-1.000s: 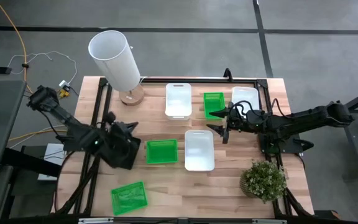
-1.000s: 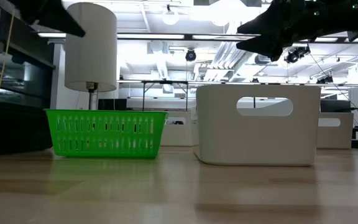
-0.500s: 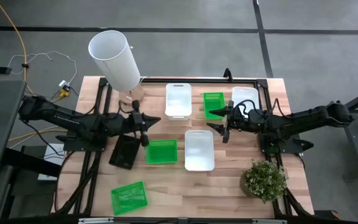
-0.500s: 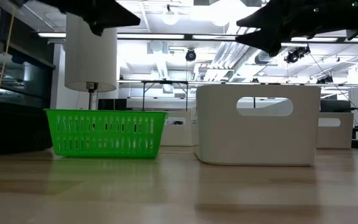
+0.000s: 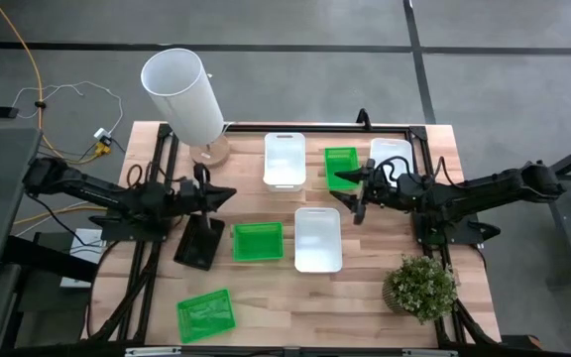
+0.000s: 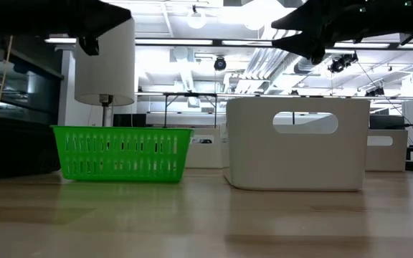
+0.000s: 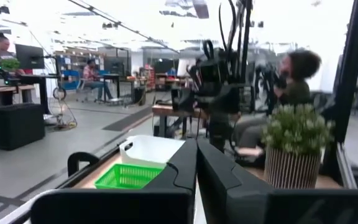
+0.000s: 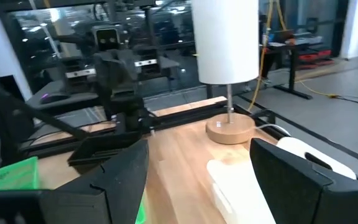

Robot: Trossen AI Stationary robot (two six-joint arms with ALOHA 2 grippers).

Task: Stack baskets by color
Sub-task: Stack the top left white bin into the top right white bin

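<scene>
Left gripper (image 5: pixel 228 191), clenched empty, hangs above the black basket (image 5: pixel 199 241) centre-left; right gripper (image 5: pixel 348 197) gapes beside the green basket (image 5: pixel 341 165), likely to grab it.

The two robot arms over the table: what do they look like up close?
Both are dark, almost black, jointed arms with thin black cables looped along them. The left gripper ends in two smooth, wedge-shaped black fingers; the right gripper has the same broad, flat, matte black fingers. No coloured markings are visible on either.
</scene>
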